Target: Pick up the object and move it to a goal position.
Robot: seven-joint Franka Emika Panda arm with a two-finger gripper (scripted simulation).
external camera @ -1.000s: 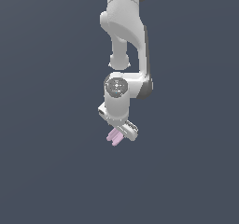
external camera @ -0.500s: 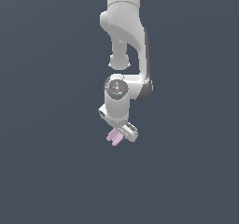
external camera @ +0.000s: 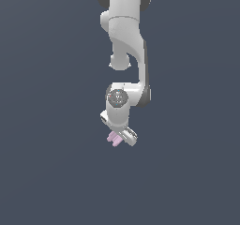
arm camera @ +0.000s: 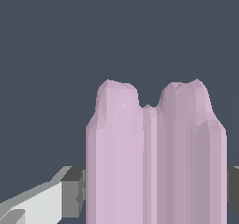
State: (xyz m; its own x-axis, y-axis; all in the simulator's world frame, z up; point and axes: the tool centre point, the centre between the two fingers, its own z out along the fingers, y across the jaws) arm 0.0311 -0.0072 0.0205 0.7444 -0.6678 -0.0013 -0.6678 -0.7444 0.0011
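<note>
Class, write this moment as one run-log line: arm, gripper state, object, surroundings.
arm: white Panda arm reaching down | gripper: shut on small pale pink ridged block | block: sticks out beyond fingertips | surroundings: plain dark grey

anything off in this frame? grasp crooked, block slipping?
Nothing stands out. The pink block sits between the jaws of the gripper, grooves running lengthwise along them, not visibly tilted in the wrist view. In the exterior view it pokes out beside the gripper, still resting on the dark grey surface. No damage shows.
</note>
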